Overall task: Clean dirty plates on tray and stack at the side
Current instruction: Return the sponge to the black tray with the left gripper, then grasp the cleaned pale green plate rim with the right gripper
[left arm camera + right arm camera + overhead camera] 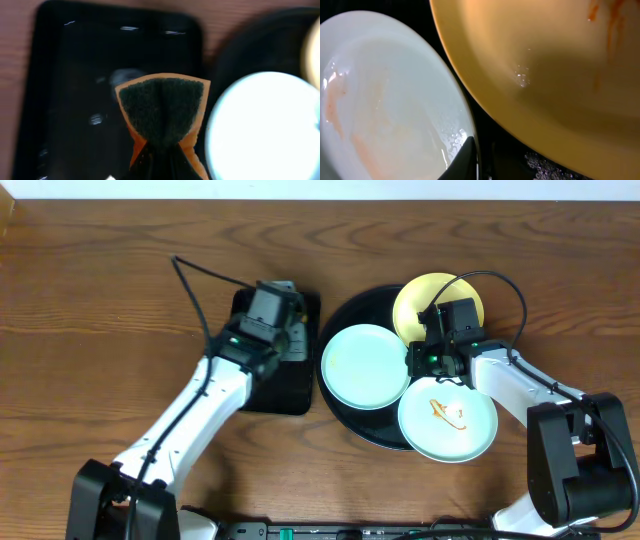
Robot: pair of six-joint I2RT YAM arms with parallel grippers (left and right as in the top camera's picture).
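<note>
The left gripper (161,154) is pinching an orange-edged green scouring sponge (162,111), seemingly preparing to scrub, which next calls for reaching onto the nearest pale mint round plate (365,367), while the right gripper (441,358), nearly shut, is hovering beside it.

Left arm (200,410) outstretched, left fingers (157,167) tight on a sponge (162,112); right arm (510,385) bent inward, right fingers (462,162) low.

Yellow plate (440,298), mint plate (365,366) and sauce-smeared mint plate (447,420) lie on the round black tray (360,425); right gripper (445,330) between them
</note>
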